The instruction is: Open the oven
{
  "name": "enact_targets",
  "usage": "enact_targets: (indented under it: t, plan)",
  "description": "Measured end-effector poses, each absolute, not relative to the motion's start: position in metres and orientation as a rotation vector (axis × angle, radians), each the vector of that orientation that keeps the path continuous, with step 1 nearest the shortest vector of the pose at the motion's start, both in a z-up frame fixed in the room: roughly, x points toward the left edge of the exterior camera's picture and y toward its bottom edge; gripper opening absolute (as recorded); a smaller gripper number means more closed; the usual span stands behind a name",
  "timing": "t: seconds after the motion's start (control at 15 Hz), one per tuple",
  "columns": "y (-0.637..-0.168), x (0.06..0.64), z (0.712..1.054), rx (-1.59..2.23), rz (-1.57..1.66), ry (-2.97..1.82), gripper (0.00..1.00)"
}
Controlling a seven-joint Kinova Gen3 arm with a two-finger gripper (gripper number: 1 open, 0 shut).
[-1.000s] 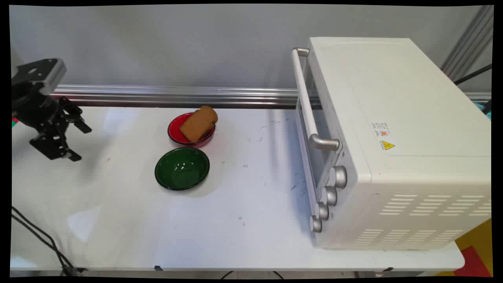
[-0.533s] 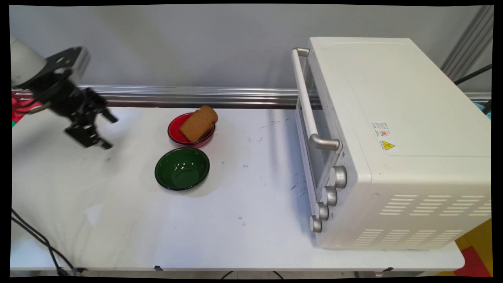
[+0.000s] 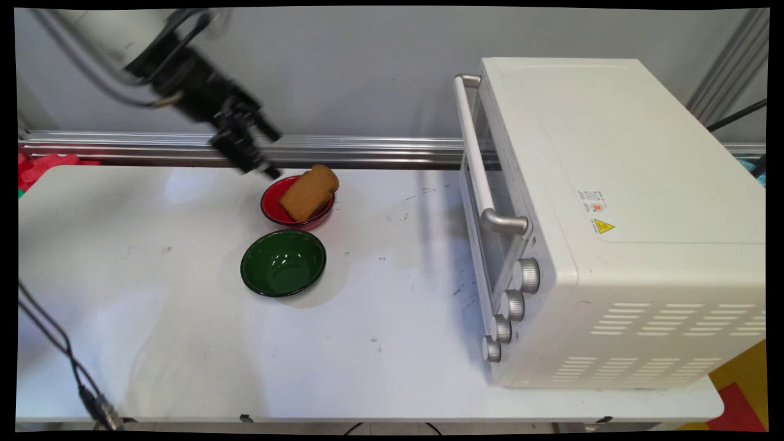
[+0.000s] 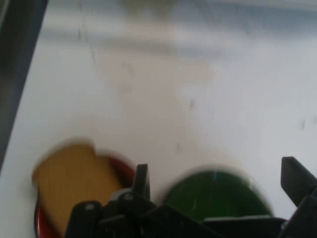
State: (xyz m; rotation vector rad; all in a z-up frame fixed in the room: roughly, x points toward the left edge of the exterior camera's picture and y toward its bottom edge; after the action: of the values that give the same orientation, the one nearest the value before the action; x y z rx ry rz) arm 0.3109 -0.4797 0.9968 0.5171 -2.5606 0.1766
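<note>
Gripper [image 3: 272, 153] (fingers apart) beside red bowl [image 3: 274, 211], bread slice [image 3: 308, 194] leaning up-right

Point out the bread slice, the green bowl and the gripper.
bread slice [image 3: 309, 193], main view, middle of its face.
green bowl [image 3: 283, 263], main view, inside bottom.
gripper [image 4: 218, 171], hand view, midway between fingertips.

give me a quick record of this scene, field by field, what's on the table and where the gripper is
gripper: gripper open, holding nothing, raised above the table's far side, just left of the red bowl
red bowl: red bowl near the far edge, a bread slice leaning in it, its top over the rim
green bowl: green bowl empty, just in front of the red bowl
toaster oven: white toaster oven on the right of the table, door shut, four knobs
hand view: both bowls below the fingers
</note>
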Motion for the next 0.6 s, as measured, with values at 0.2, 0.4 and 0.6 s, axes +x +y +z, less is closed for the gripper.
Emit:
enact_targets:
  t: [0.2,0.4,0.6]
  plan:
    - [-0.491,0.268,1.020,0.489,0.158,-2.511,1.00]
    - [-0.506,0.227,1.040,0.446,0.143,-2.466,1.00]
    - [-0.520,0.197,1.055,0.404,0.134,-2.434,1.00]
